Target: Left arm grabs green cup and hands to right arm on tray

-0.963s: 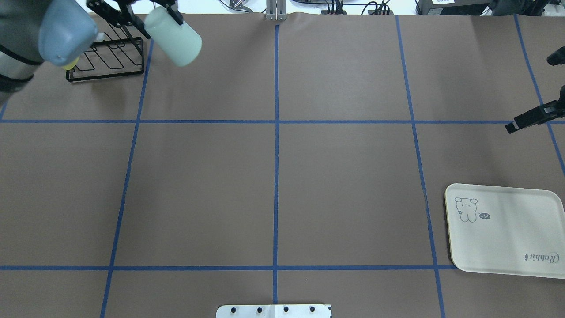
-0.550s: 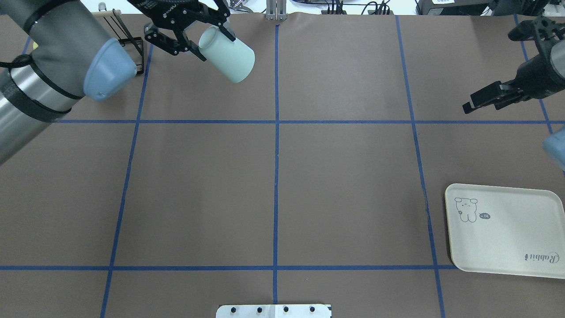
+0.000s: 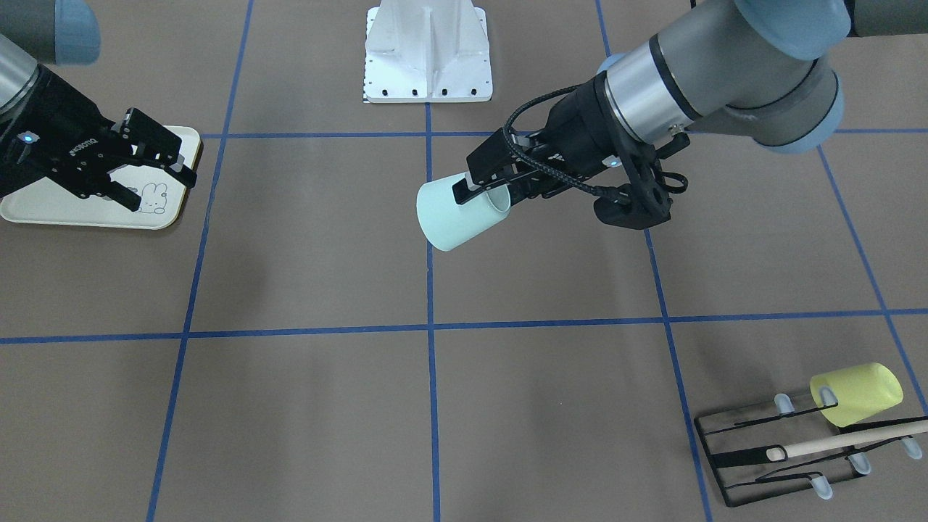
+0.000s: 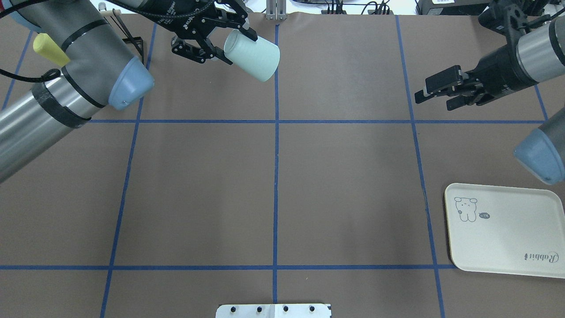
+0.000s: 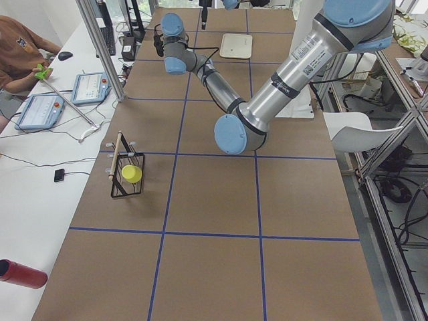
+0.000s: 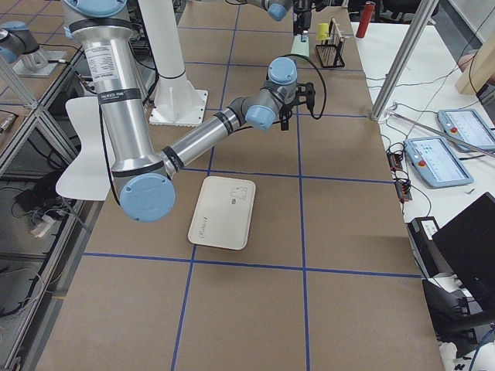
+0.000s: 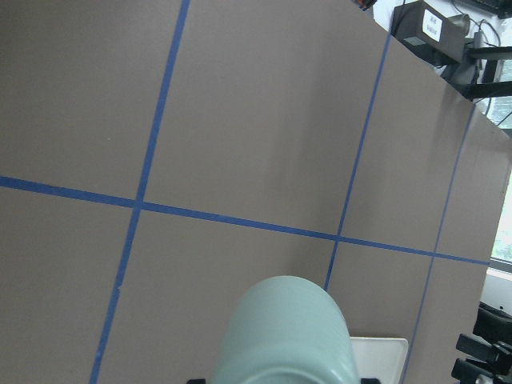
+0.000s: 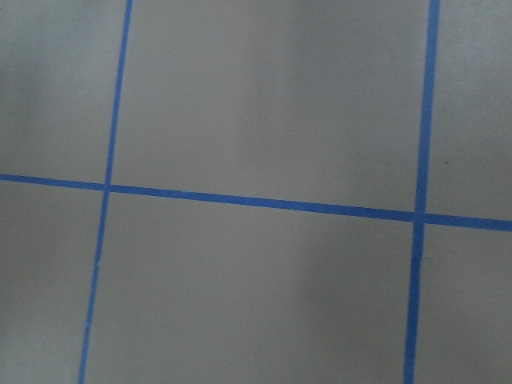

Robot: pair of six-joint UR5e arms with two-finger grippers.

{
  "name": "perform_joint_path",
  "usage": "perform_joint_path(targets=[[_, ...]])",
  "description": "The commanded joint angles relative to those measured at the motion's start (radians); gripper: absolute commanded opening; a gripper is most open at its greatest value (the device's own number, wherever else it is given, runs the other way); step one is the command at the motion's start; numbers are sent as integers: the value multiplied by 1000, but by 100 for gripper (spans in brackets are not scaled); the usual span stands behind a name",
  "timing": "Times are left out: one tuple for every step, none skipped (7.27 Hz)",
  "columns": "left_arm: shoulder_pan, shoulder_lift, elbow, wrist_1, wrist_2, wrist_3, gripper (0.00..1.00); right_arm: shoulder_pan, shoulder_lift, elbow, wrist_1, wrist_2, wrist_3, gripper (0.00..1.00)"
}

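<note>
The green cup (image 4: 256, 57) is held on its side above the table's far middle, base pointing toward the right arm; it also shows in the front view (image 3: 453, 217) and the left wrist view (image 7: 284, 336). My left gripper (image 4: 240, 47) is shut around the cup near its rim, both fingers outside (image 3: 482, 194). My right gripper (image 4: 435, 99) is open and empty, in the air at the far right, pointing at the cup with a wide gap between them; in the front view (image 3: 163, 190) it overlaps the tray. The cream tray (image 4: 507, 238) lies empty at the near right.
A black wire rack (image 3: 790, 449) with a wooden rod stands at the far left corner and holds a yellow-green cup (image 3: 859, 391). A white base plate (image 3: 428, 51) sits at the robot's edge. Operators' tablets (image 5: 40, 110) lie beyond the table's far edge.
My left arm has carried the green cup rightward from the rack toward the centre line. My right arm has come in from the right edge, its open gripper moving left toward the cup.
</note>
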Motion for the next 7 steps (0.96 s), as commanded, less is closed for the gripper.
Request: perform_joint_path(targets=[[25,7,10,-98,8,-125,0,-41,3,-151,535,-14,412,99],[36,7,12,-193,8,-228,0,-48,4,-195,679,-49,506,99],[41,21,12,-224,8,-241,0,-66,6,-199,706,-80,531,99],[41,23,13,-223,6,-236,0,-78,28,-193,706,-95,551,99],[42,35,15,-263,9,-344,0,-84,68,-188,708,-106,624,99],[42,35,24,-375,59,-577,0,-94,97,-174,710,-139,678,99],[48,35,56,-461,70,-739,0,-123,113,-156,710,-179,688,99]])
